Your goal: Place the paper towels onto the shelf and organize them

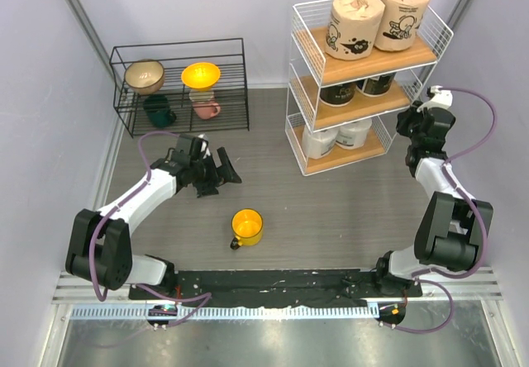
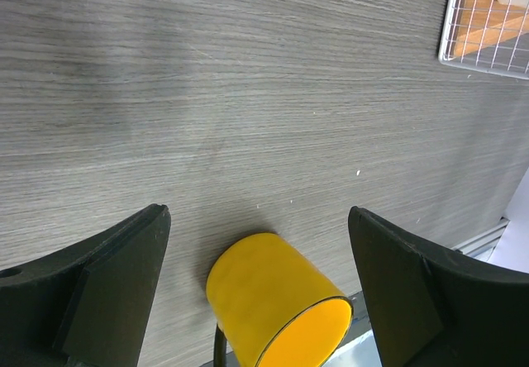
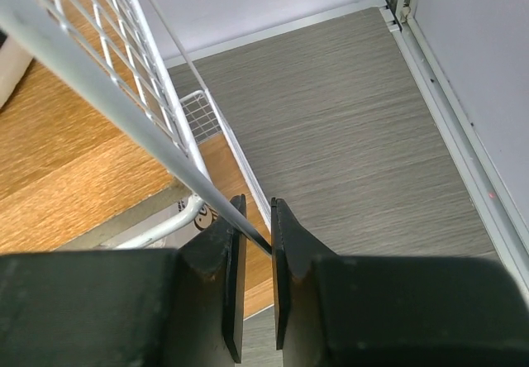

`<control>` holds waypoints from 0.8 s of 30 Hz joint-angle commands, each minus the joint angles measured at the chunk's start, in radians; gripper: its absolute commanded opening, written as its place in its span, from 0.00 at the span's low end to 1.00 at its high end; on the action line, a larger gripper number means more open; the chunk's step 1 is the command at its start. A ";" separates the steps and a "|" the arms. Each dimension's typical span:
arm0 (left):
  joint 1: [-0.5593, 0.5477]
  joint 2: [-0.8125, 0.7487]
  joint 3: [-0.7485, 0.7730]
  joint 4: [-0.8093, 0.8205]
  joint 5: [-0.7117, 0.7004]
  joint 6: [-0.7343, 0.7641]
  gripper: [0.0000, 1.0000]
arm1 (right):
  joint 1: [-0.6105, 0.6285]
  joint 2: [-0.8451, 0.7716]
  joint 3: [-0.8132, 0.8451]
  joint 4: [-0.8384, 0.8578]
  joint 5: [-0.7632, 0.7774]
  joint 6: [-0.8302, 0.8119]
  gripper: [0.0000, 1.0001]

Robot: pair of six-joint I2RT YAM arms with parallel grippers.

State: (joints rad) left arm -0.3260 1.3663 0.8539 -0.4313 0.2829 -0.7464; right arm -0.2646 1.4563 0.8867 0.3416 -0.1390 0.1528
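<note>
The shelf (image 1: 372, 62) stands at the back right and carries all the paper towels in view. Two tan printed rolls (image 1: 354, 25) (image 1: 403, 16) sit on the top board. The middle board holds two dark-wrapped rolls (image 1: 339, 94) (image 1: 378, 84), and two white rolls (image 1: 319, 141) (image 1: 354, 131) rest on the bottom one. My right gripper (image 1: 412, 121) (image 3: 258, 206) is at the shelf's right side, shut on a thin wire (image 3: 124, 111) of its frame. My left gripper (image 1: 223, 173) (image 2: 258, 212) hangs open over the floor, holding nothing.
A yellow mug (image 1: 247, 226) (image 2: 269, 297) stands upright in the middle, just below my left fingers. A low black wire rack (image 1: 178, 45) with bowls and mugs stands at the back left. Walls close in on both sides.
</note>
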 commanded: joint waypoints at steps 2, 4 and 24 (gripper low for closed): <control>-0.001 -0.029 0.023 -0.015 -0.008 0.027 0.94 | 0.010 -0.088 -0.064 0.022 -0.148 0.132 0.07; -0.001 -0.039 0.027 -0.015 -0.020 0.027 0.94 | 0.011 -0.103 -0.074 0.014 -0.171 0.143 0.05; -0.433 -0.059 0.188 0.250 -0.531 0.248 0.91 | 0.019 -0.215 -0.103 -0.087 -0.201 0.235 0.03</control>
State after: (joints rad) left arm -0.6296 1.3041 1.0618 -0.3180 -0.0628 -0.5869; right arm -0.2703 1.3083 0.7841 0.2764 -0.2134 0.1844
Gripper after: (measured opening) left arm 0.915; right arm 0.189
